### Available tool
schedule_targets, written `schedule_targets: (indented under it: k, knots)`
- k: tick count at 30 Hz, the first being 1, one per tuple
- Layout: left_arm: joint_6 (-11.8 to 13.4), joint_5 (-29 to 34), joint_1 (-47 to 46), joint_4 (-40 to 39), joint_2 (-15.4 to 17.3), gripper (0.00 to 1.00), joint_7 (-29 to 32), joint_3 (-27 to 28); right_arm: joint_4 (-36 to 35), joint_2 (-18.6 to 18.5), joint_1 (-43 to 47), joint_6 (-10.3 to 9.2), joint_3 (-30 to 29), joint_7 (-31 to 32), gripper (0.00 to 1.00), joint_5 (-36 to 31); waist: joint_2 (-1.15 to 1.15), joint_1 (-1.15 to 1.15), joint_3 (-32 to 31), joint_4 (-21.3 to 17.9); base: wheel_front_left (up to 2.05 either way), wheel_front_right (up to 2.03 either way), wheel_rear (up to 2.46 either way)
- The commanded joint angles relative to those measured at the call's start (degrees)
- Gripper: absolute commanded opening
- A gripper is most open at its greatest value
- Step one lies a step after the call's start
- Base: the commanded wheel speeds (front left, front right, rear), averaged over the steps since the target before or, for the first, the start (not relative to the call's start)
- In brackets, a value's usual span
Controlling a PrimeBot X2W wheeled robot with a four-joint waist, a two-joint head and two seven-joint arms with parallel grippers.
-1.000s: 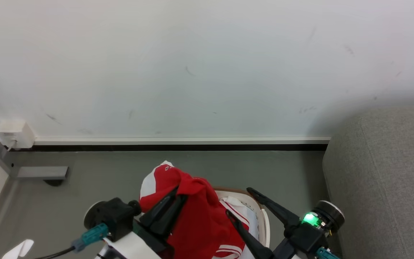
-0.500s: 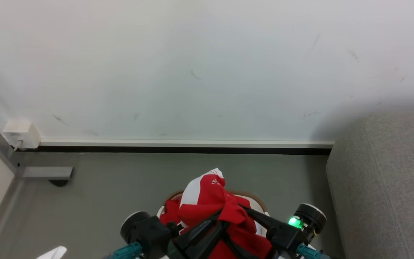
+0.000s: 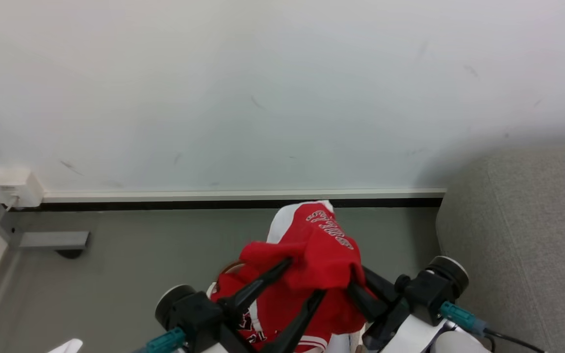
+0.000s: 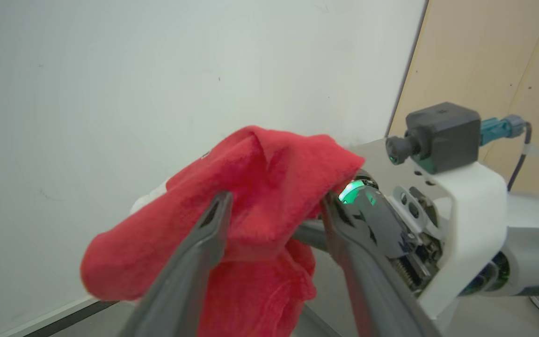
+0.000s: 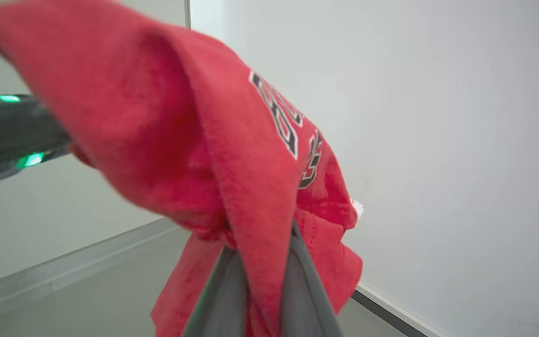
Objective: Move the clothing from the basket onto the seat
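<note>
- Just left of the seat (image 3: 523,235), the jersey (image 3: 321,245) hangs bunched in the air.
- Right claw (image 5: 261,252) is pinched tight on a fold; left claw (image 3: 303,278) is spread wide, cloth only draped on it.
- Carry step, looks like; next needs a swing over the seat, then letting go.

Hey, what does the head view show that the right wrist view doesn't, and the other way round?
Head view adds: the grey seat at the right, a white wall box, and the left gripper, fingers spread apart at the red jersey. Right wrist view adds: a close look at the right gripper pinched on a fold of it, plus a small white tag. Both share: the jersey's lettering, the white wall and the grey floor.
</note>
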Motion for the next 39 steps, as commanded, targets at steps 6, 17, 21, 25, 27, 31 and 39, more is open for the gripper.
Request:
schedule_targets:
  k: [6,17,21,25,27,31,39]
  knots:
    - [0.90,0.70,-0.73,2.55,-0.51,1.00,-2.33,0.38,-2.66,-1.51,1.66,-0.12,-5.34,0.02,0.00,-1.63,0.00,0.00,1.58,-4.02,0.00,0.00,0.00]
    - [1.02,1.51,-2.06,5.87,-0.81,1.00,-4.54,0.08,-5.90,-3.08,4.64,-0.12,-11.83,0.02,0.00,-3.78,0.00,0.00,4.69,-15.06,0.00,0.00,0.00]
    - [0.84,1.51,-2.64,6.40,-1.00,1.00,-4.82,-0.34,-6.61,-3.22,5.46,-0.12,-13.40,0.02,0.00,-4.25,0.00,0.00,5.52,-17.60,0.00,0.00,0.00]
    - [0.68,1.72,-3.46,6.89,-1.11,1.00,-5.19,-0.75,-7.48,-3.46,5.95,-0.12,-15.46,0.02,0.00,-5.04,0.00,0.00,6.77,-19.91,0.00,0.00,0.00]
    - [0.64,1.96,-3.94,7.02,-1.09,1.00,-5.10,-0.83,-7.90,-3.42,6.22,-0.12,-16.87,0.02,0.00,-5.60,0.00,0.00,7.69,-20.47,0.00,0.00,0.00]
    - [0.43,2.83,-5.77,7.30,-0.86,1.00,-5.15,-1.08,-8.43,-2.93,5.93,-0.12,-22.20,0.02,0.00,-7.30,0.00,0.00,10.69,-20.23,0.00,0.00,0.00]
    - [-0.82,4.34,-12.93,6.50,-0.33,1.00,-3.75,-2.53,-6.84,-1.56,-1.96,-0.12,-38.80,0.02,0.00,-10.67,0.00,0.00,23.16,-15.79,0.00,0.00,0.00]
